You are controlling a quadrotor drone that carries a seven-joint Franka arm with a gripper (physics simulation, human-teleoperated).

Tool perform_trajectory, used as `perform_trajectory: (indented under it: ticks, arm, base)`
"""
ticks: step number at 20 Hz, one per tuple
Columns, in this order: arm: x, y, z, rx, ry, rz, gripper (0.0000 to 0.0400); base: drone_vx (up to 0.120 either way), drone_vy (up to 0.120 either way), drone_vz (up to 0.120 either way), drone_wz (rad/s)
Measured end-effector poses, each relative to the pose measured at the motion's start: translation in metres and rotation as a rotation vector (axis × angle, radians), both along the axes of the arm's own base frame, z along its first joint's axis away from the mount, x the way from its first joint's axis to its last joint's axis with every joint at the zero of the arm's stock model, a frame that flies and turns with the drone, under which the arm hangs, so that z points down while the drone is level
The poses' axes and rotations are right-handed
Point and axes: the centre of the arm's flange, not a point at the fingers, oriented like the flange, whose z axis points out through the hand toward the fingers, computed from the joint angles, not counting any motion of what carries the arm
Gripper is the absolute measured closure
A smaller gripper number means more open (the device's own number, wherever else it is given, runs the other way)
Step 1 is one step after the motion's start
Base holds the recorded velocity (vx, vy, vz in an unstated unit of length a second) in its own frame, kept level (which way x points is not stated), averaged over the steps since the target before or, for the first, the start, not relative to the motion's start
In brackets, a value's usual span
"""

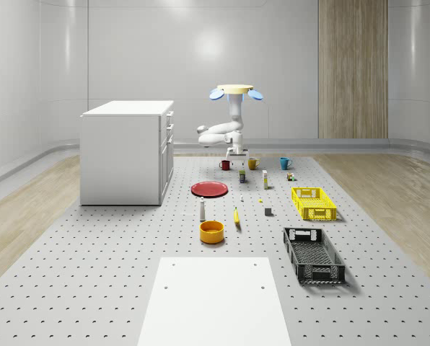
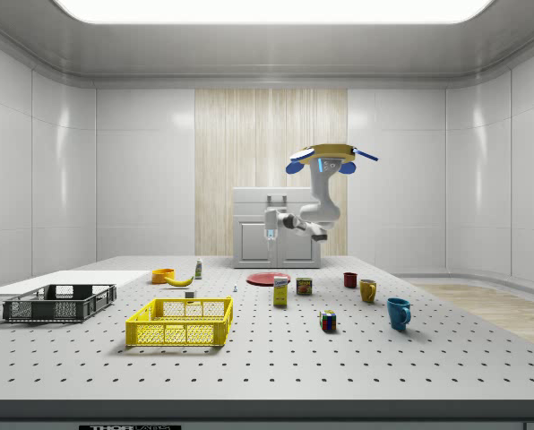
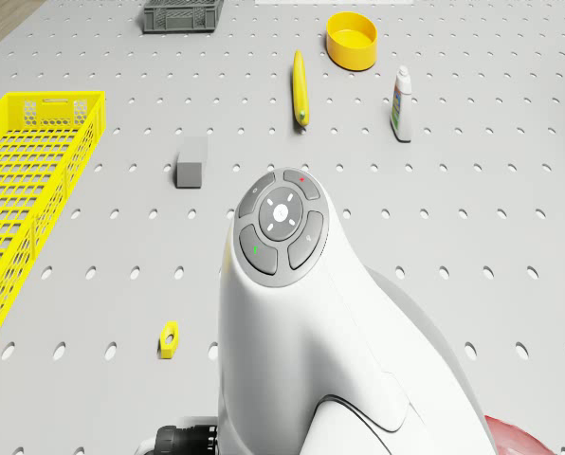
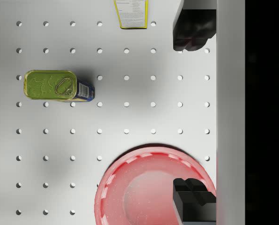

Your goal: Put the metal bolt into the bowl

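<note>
The grey perforated table (image 1: 92,274) fills the middle of the floor of the room, and a white cabinet with drawers (image 1: 125,151) stands on it at the whole-scene view's left. The quadrotor drone with its tan body and blue rotors (image 1: 235,90) hovers high over the far part of the table, above the row of mugs, with its white arm (image 2: 316,202) folded below it. Its claw (image 4: 194,115) points straight down with the fingers (image 4: 193,30) wide apart and nothing between them; it hangs over the rim of a flat round red plate (image 4: 144,192), near a green-topped tin can (image 4: 53,85). Closer to the whole-scene view's front sits the round orange bowl (image 1: 211,231), with nothing in it. A tiny upright grey piece (image 1: 242,198), which seems to be the metal bolt, stands on the table between the red plate and the bowl, well apart from both.
</note>
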Motion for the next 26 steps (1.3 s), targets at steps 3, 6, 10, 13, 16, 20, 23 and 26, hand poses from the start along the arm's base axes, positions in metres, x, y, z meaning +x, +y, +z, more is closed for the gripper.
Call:
perform_trajectory:
  ticks: [3, 6, 10, 13, 16, 20, 23, 26]
  arm:
    - [0.0, 0.0, 0.0, 0.0, 0.0, 0.0, 0.0]
    - [0.0, 0.0, 0.0, 0.0, 0.0, 0.0, 0.0]
    - [0.0, 0.0, 0.0, 0.0, 0.0, 0.0, 0.0]
    - [0.0, 0.0, 0.0, 0.0, 0.0, 0.0, 0.0]
    - [0.0, 0.0, 0.0, 0.0, 0.0, 0.0, 0.0]
    - [0.0, 0.0, 0.0, 0.0, 0.0, 0.0, 0.0]
    - [0.0, 0.0, 0.0, 0.0, 0.0, 0.0, 0.0]
    - [0.0, 0.0001, 0.0, 0.0, 0.0, 0.0, 0.0]
  base:
    - [0.12, 0.0, 0.0, 0.0]
    - [0.12, 0.0, 0.0, 0.0]
    - [0.12, 0.0, 0.0, 0.0]
    - [0.12, 0.0, -0.107, 0.0]
    - [0.12, 0.0, -0.12, 0.0]
    - [0.12, 0.0, -0.12, 0.0]
    - [0.12, 0.0, -0.12, 0.0]
    - [0.12, 0.0, -0.12, 0.0]
